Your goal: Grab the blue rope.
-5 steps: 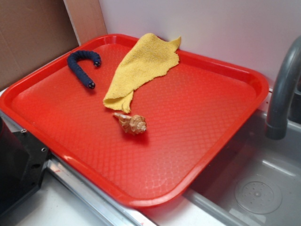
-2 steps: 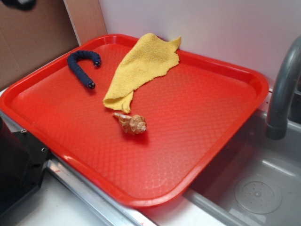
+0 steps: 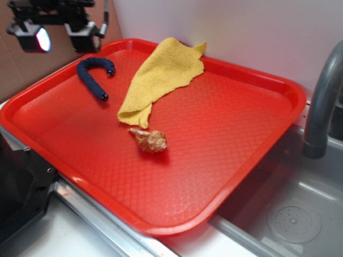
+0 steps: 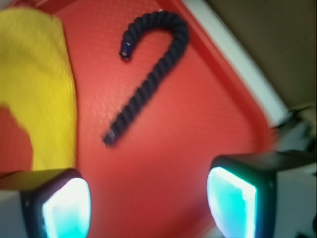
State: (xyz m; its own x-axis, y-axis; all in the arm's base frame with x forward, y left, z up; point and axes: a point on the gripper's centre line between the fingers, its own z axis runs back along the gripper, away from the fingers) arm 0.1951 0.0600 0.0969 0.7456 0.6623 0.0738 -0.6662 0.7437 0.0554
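The blue rope (image 3: 91, 75) lies bent like a hook in the far left corner of the red tray (image 3: 252, 160); the wrist view shows it as a dark braided cord (image 4: 153, 64) with black end caps. My gripper (image 3: 56, 35) hovers above the tray's far left rim, up and to the left of the rope. Its jaws are open with nothing between them. In the wrist view the gripper (image 4: 148, 206) frames bare tray, the rope lying ahead of the glowing pads (image 4: 67, 206).
A yellow cloth (image 3: 161, 75) lies right of the rope, reaching the tray's back edge. A small spiral shell (image 3: 151, 140) rests mid-tray. A grey sink (image 3: 292, 214) and faucet (image 3: 324, 101) stand to the right. A black block (image 3: 21, 187) sits at the front left.
My gripper has come into the exterior view at the top left, dropping toward the tray corner. The rope, cloth and shell have not moved.
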